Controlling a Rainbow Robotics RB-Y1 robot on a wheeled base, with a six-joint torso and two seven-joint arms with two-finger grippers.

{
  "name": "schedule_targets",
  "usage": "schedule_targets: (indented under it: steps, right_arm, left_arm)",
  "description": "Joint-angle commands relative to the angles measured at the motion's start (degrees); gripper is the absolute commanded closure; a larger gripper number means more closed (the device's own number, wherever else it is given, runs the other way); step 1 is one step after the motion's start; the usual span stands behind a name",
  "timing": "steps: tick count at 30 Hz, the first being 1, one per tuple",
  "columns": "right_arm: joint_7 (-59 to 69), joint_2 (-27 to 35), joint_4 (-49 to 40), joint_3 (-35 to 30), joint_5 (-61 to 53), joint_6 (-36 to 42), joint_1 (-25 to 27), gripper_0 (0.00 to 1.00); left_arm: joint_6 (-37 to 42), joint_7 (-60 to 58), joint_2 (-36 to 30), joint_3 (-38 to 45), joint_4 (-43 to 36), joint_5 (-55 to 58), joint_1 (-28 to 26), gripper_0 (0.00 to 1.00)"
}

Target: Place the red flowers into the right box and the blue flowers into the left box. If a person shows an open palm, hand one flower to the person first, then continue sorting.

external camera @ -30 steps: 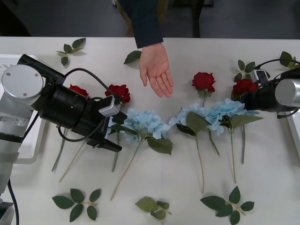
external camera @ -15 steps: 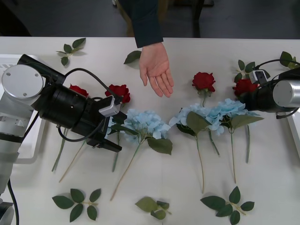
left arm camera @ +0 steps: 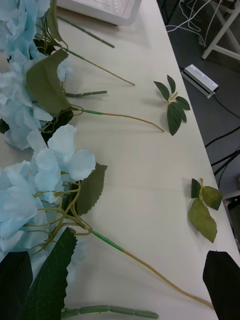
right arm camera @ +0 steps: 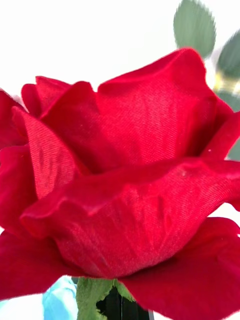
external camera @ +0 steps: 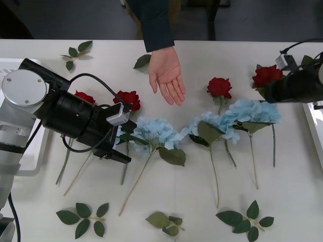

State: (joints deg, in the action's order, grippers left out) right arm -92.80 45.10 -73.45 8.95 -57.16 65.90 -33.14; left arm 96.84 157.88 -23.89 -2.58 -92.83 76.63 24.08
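Note:
A person's open palm (external camera: 166,75) reaches over the table's far middle. My right gripper (external camera: 271,89) is at the far right, shut on a red flower (external camera: 266,75) whose stem trails toward me; its head looms close in the right wrist view (right arm camera: 130,165). Three more red flowers (external camera: 219,86) (external camera: 128,98) (external camera: 83,97) lie on the table. Four blue flowers (external camera: 156,132) (external camera: 212,123) (external camera: 250,111) lie in a row, three also seen from the left wrist (left arm camera: 30,110). My left gripper (external camera: 120,154) is open, low over the leftmost blue flower. The left box (external camera: 35,161) is at the left edge, the right box (external camera: 313,126) at the right.
Loose green leaf sprigs lie near the front edge (external camera: 83,217) (external camera: 166,222) (external camera: 247,219) and at the back left (external camera: 75,53). A single leaf (external camera: 143,61) sits beside the person's wrist. My bulky left arm (external camera: 65,113) covers part of the left red flowers' stems.
My right gripper has risen and moved back and to the right, carrying the red flower off the table. The left arm and the person's hand have stayed put.

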Motion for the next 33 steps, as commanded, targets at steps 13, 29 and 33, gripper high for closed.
schedule_targets:
  steps: [13,29,33]
  right_arm:
    - [-9.33,21.43,-5.39,-9.82,-43.21,5.29,-1.04,1.0]
    - [-1.33,12.21,-43.45,-13.08,-27.21,-23.01,15.92,1.0]
    - [2.71,7.55,-48.55,-9.82,-15.88,-26.08,16.01,1.0]
  left_arm:
    - [0.54,-2.88,0.34,0.64,-0.6,-0.08,1.49,0.0]
    - [0.54,-2.88,0.34,0.64,-0.6,-0.08,1.49,0.0]
    - [0.54,-2.88,0.34,0.64,-0.6,-0.08,1.49,0.0]
